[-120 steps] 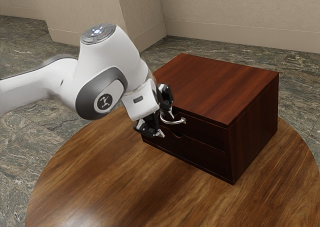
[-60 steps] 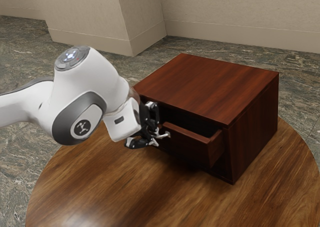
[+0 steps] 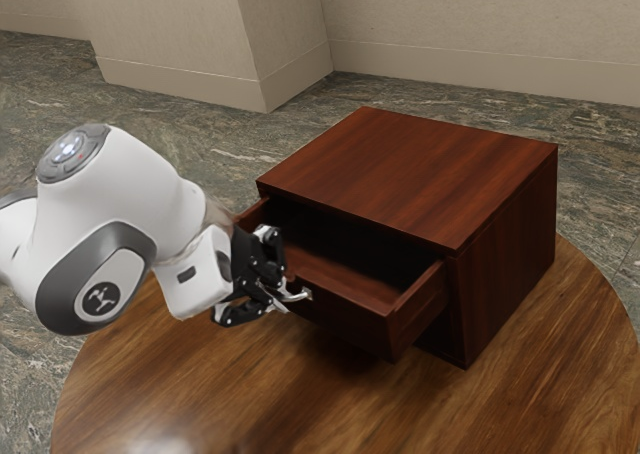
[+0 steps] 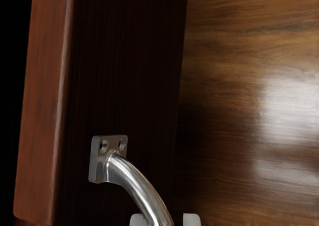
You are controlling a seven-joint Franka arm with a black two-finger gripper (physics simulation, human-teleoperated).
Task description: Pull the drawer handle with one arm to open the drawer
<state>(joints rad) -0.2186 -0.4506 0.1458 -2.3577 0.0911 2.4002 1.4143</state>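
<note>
- Grey veined stone floor point(image 3: 110, 114) and beige walls surround a round wooden table point(image 3: 520, 404), which carries a dark reddish cabinet point(image 3: 420, 164).
- From the side, the upper drawer point(image 3: 350, 292) stands pulled well out of the cabinet, its hollow inside showing; the lower front sits flush.
- The black gripper point(image 3: 283, 294) meets the drawer front at the exterior view's left, jaws pinching the drawer handle point(image 3: 298, 296).
- Up close, the wrist view gives what the side misses: the handle is a curved steel bar on a two-screw plate, running down between pale finger pads point(image 4: 137, 219).
</note>
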